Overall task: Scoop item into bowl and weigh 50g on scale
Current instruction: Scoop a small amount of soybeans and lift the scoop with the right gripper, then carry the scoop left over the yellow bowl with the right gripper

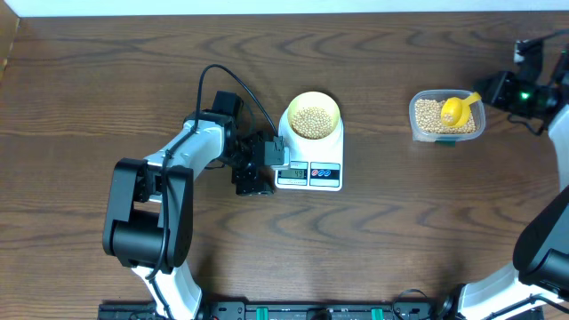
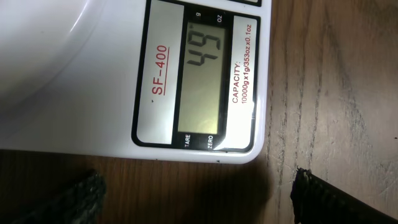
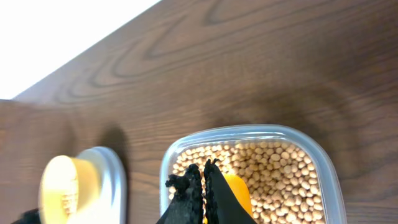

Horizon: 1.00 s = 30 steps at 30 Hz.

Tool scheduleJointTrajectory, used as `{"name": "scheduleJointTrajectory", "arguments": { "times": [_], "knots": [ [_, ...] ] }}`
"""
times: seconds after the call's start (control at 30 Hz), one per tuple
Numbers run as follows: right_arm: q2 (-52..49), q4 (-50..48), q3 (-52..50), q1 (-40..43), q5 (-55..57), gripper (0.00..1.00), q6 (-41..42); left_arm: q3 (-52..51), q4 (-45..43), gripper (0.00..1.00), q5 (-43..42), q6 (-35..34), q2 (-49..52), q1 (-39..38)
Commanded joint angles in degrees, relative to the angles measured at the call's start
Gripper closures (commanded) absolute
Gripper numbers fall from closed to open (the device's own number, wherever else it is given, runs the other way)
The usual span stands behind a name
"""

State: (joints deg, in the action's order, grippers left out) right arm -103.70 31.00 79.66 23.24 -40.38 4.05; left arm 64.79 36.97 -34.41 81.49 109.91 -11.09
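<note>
Because the display point(image 2: 202, 81) of the scale point(image 2: 81, 74) reads 49, you look to be a gram short of target, and the next move turns on the yellow scoop point(image 1: 455, 110). It shows against the soybeans in the clear tub point(image 1: 412, 116). Its cup end is near the middle of the tub and its handle slants out to the far right, toward your right gripper point(image 3: 203, 186).

That gripper hangs by the tub's far-right corner with its fingers pressed together. In the wrist view the scoop shows right behind the fingertips, and you cannot tell whether they touch it. The right arm is much the nearer one.

Your left gripper point(image 2: 199, 202) stands wide open and empty over the wooden table point(image 1: 400, 231), just beside the scale's display end.

The pale yellow bowl point(image 1: 334, 108) sits on the scale's platform, well apart from the tub and to its left. A shallow layer of round, tan, pea-like beans point(image 1: 313, 121) covers its bottom.

You would likely need to have the right fingers shut on the handle and carry over only a few beans.
</note>
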Motion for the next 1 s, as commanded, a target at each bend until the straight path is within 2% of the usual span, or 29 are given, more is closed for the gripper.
{"name": "scheduleJointTrajectory", "arguments": {
  "times": [0.0,0.23,0.57,0.7,0.97],
  "knots": [
    [0.2,0.1,0.2,2.5,-10.4,0.99,0.7,-0.6,0.0,0.02,-0.7,1.0,0.3,-0.1],
    [0.2,0.1,0.2,3.0,-15.3,0.99,1.1,-0.6,0.0,0.03,-0.7,1.0,0.3,-0.1],
    [0.2,-0.5,0.2,-0.9,-15.3,0.99,1.7,-0.6,0.0,0.02,-0.7,1.0,0.3,-0.1],
    [0.2,-4.3,0.2,-3.1,-15.3,0.99,1.8,-0.6,0.0,0.03,-0.7,1.0,0.3,-0.1],
    [0.2,-15.2,0.2,-8.4,-15.3,0.99,10.1,-0.6,0.0,0.02,-0.7,1.0,0.3,-0.1]
  ]
}}
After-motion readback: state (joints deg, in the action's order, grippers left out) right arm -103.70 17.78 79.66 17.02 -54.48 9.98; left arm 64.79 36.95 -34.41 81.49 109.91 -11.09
